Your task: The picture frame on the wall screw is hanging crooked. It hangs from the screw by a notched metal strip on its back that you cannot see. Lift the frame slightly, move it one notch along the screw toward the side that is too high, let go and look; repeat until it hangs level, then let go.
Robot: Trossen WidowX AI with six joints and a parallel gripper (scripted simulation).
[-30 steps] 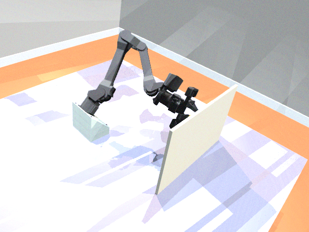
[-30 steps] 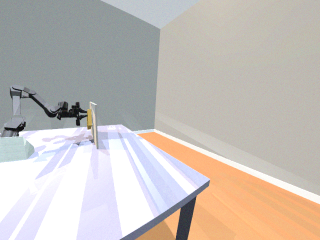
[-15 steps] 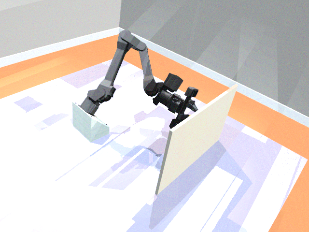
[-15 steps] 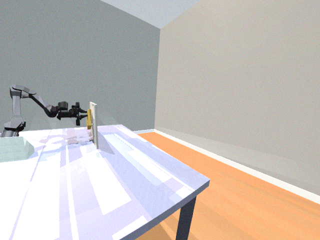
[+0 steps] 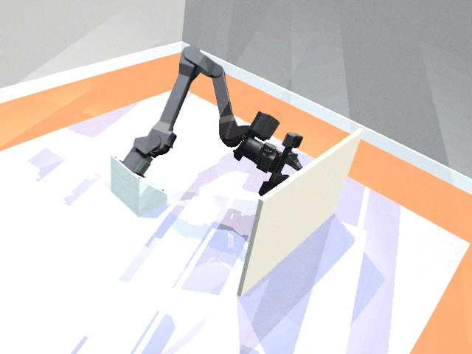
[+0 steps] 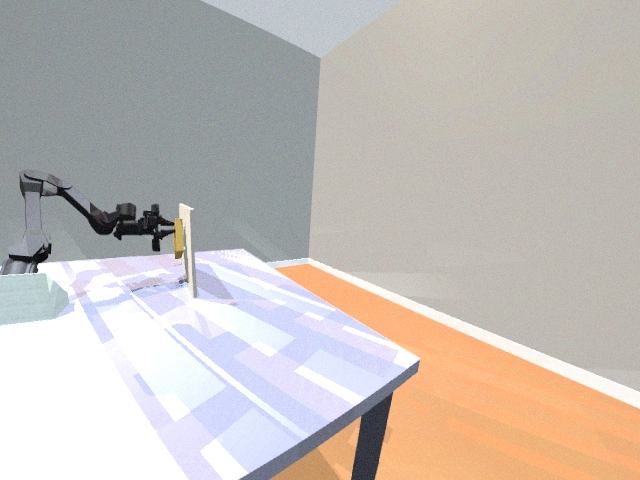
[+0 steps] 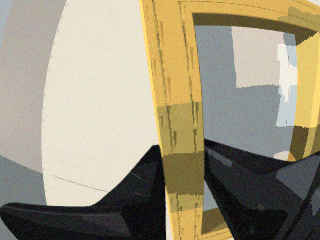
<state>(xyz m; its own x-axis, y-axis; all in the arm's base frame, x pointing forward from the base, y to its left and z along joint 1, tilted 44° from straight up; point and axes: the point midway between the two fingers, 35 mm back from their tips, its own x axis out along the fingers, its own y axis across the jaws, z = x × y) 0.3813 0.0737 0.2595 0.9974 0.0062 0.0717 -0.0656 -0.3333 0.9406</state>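
Observation:
The yellow picture frame (image 6: 178,238) (image 7: 176,85) is in front of the cream wall panel (image 5: 304,206) (image 6: 189,253) (image 7: 100,90), on the arm's side. In the wrist view its left bar stands between my fingers and leans a little, its top further left than its bottom. My gripper (image 7: 178,148) (image 6: 174,228) is shut on this bar, one finger on the outer side and one inside the opening. In the top view the panel hides the frame. The screw and the notched strip are hidden, so I cannot tell where the strip sits on the screw.
The panel stands upright on the table (image 5: 76,247) (image 6: 258,372). A pale green angular block (image 5: 137,194) (image 6: 31,299) is at the arm's base. The table's edge and a dark leg (image 6: 372,439) show in the exterior view, with orange floor beyond.

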